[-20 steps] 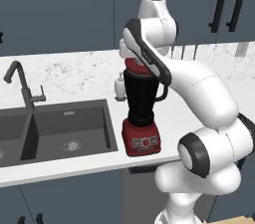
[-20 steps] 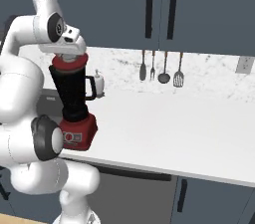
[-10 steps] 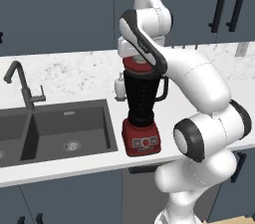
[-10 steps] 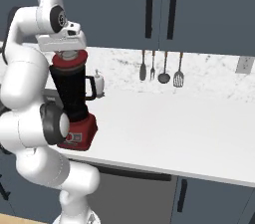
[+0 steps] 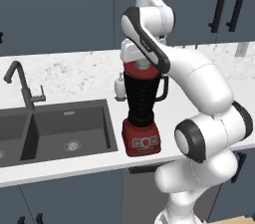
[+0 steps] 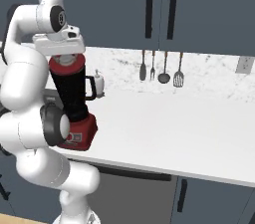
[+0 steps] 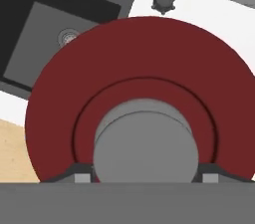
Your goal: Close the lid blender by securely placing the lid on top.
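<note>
The hand grips the lid by its grey knob, centred in frame, holding it tilted, not yet seated squarely on the blender.

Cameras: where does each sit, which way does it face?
Left base view: behind-left of the arm, looking forward and down at the blender and sink; arm rises lower right.
Right base view: behind-right, facing counter and hanging utensils; arm lower left.
Hand view: looking down onto the lid; fingertips at bottom.
Both base views share the blender and soap bottle.
</note>
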